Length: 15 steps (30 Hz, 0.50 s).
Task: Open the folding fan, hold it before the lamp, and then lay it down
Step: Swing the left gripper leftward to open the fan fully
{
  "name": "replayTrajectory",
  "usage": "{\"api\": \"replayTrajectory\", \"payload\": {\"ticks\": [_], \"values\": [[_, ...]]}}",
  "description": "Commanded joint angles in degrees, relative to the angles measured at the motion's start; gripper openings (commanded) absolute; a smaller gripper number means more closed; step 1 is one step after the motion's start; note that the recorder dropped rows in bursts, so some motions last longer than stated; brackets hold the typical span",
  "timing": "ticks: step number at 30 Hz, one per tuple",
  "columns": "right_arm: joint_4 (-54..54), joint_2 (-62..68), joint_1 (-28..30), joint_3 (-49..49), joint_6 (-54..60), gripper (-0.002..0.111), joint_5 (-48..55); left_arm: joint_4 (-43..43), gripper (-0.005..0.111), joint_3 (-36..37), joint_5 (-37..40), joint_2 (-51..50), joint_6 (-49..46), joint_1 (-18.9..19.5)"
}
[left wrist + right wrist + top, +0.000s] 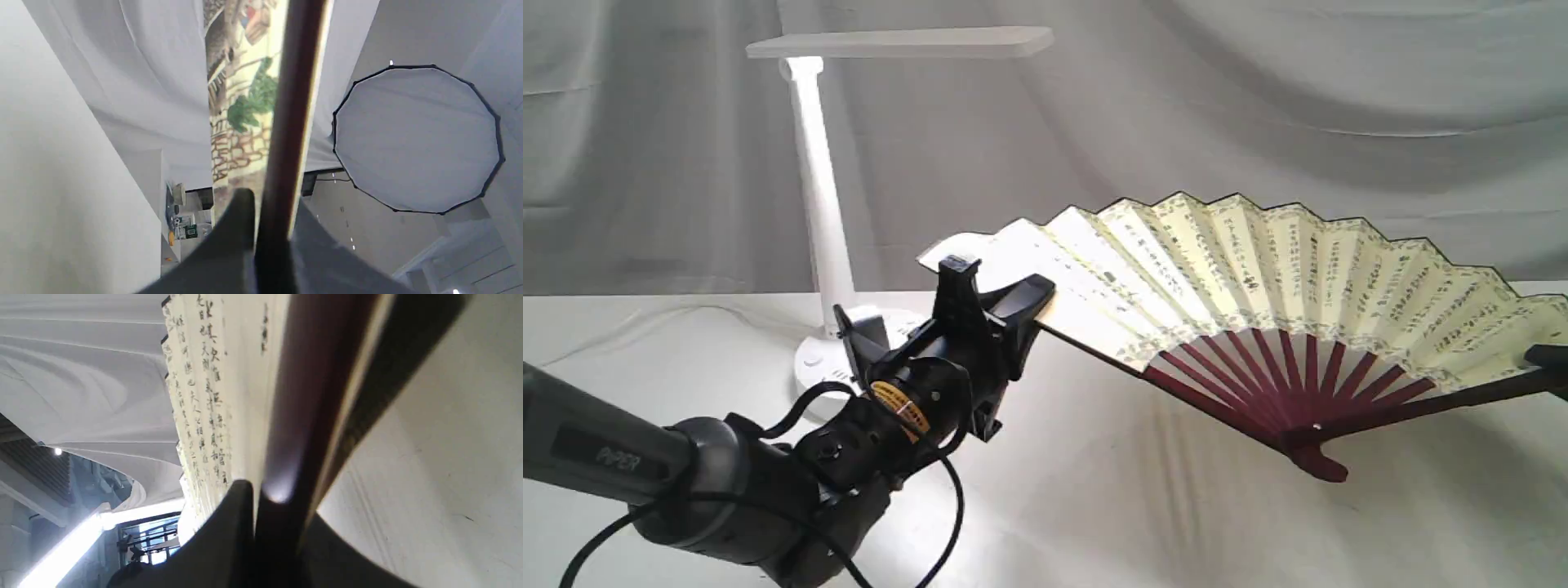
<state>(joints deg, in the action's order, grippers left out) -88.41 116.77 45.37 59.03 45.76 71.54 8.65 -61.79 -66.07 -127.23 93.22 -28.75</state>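
Observation:
The folding fan is spread wide above the white table, its cream pleated leaf with black calligraphy facing the exterior camera and its maroon ribs meeting at a pivot low in the middle. My left gripper is shut on the fan's left guard, to the right of the lamp's base. My right gripper is at the frame's right edge, shut on the right guard. The white lamp stands behind the left arm, its flat head high above. The fan's left tip reaches close to the lamp's stem.
A white cloth covers the table and a grey-white drape hangs behind. The left arm and its black cable fill the lower left. A round softbox appears in the left wrist view.

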Motion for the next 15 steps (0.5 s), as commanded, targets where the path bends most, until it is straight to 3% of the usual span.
{"api": "replayTrajectory", "payload": {"ticks": [1,15], "values": [[6.1,-1.1,0.7,-1.7,4.5,0.0,-1.6,-8.3,0.0,-0.4,-3.9,2.0,0.5,0.8],[3.8,-1.2,0.8,-6.0,6.9,0.0,-1.6,-9.8,0.0,-0.4,-3.9,2.0,0.4,0.8]]}}
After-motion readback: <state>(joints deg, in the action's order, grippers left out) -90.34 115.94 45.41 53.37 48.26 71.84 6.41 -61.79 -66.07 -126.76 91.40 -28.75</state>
